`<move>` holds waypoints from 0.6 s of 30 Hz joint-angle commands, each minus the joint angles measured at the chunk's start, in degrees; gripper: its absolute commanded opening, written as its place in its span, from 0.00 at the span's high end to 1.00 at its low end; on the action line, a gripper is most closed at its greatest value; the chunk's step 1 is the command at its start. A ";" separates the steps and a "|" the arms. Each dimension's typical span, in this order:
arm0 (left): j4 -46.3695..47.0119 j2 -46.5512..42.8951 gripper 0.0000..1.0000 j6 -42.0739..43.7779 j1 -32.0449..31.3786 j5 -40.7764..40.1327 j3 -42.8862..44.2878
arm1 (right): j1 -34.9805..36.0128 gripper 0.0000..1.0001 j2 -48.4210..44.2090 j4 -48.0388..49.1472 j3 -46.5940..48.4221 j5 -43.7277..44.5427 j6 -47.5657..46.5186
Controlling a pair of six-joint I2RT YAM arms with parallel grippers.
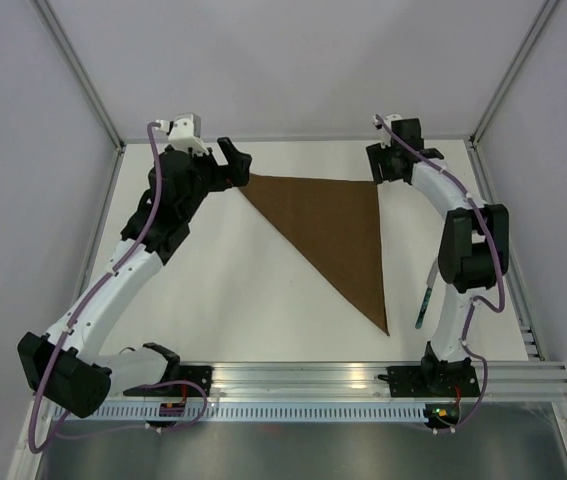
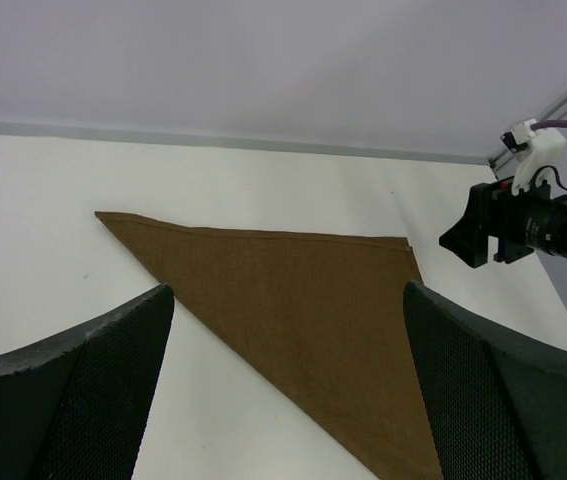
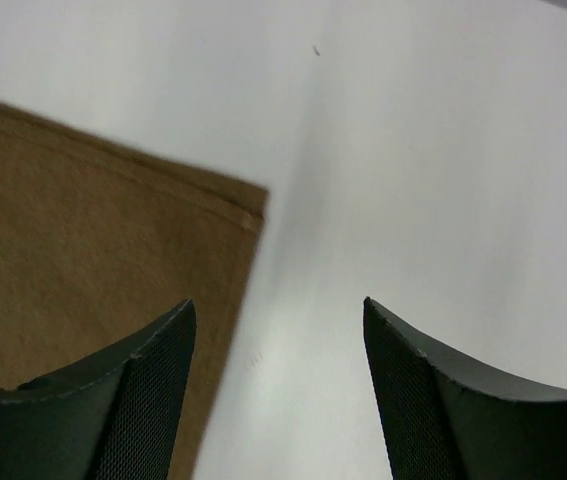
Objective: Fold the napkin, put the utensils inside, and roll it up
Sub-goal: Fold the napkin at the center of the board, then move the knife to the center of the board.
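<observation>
the brown napkin lies flat on the white table, folded into a triangle. its far edge runs straight across between the two grippers. its right edge runs toward the arm bases, and a long slanted edge joins the far-left corner to the near point. the left wrist view shows a stitched hem along the far edge. in the right wrist view the far-right corner shows two layers, nearly flush.

the left gripper hovers at the far-left corner, fingers spread wide and holding nothing. the right gripper hangs just off the far-right corner, its jaws also wide with only table between them.

the knife lies near the right arm, partly hidden by it, apart from the napkin's right edge in a narrow strip of table. the widest stretch of tabletop lies between the slanted edge and the left arm, reaching to the metal rail.
</observation>
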 commanded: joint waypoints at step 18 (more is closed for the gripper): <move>19.63 2.72 0.00 -10.25 0.32 10.82 -11.33 | -16.64 0.35 -24.60 -23.72 -32.19 -5.94 -6.87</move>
